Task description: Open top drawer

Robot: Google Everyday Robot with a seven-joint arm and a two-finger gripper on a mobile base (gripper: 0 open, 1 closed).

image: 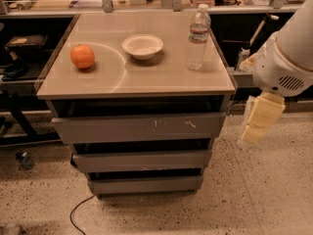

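My pale yellow gripper (257,126) hangs right of the grey metal cabinet (161,77); my white rounded arm (288,58) runs off the right edge. The wide scratched grey top drawer (139,127) hides its inside behind its front.
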